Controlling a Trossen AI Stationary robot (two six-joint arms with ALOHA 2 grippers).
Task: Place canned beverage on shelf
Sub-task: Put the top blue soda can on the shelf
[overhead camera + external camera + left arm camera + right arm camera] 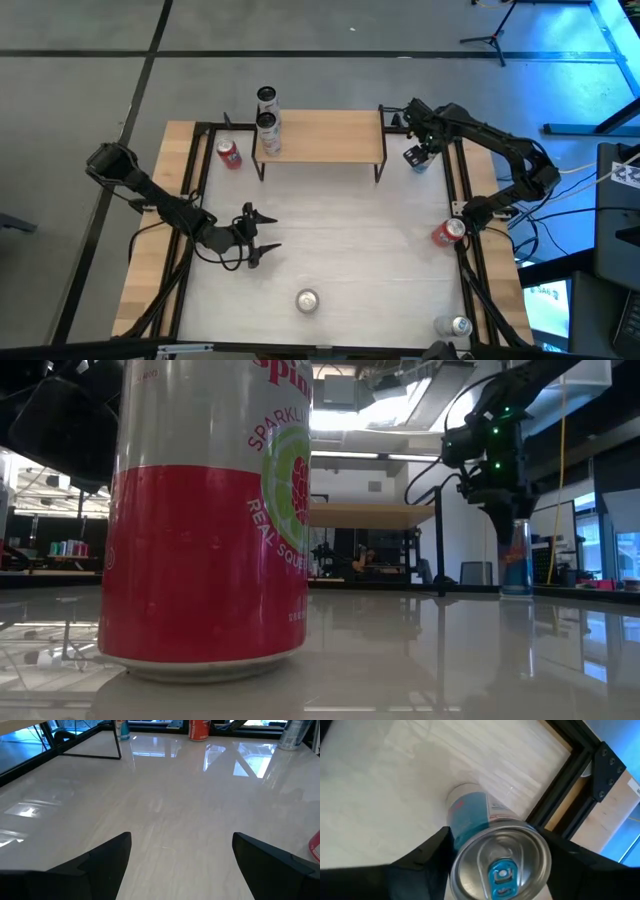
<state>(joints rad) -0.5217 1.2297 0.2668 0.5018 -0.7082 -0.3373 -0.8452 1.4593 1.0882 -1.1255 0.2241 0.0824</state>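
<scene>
The shelf [320, 135] stands at the table's far middle, with two white cans [267, 131] upright on its left end. My right gripper [418, 155] is at the shelf's right, shut on an upright blue can [470, 812], which also shows in the low view [516, 560]. My left gripper [255, 236] is open and empty over the table's left middle, and its wrist view [182, 865] shows only bare tabletop between the fingers. My right gripper pinches the blue can between its two fingers, just under the top rim [457, 852]. The fingers come from above, pointing down, one on each side. The can stands upright with its base [516, 592] on the table.
A red can [229, 153] stands left of the shelf. A red can [449, 232] is at the right edge, a silver can [455, 326] at the near right, and a red-and-white can [307, 300] at the near middle.
</scene>
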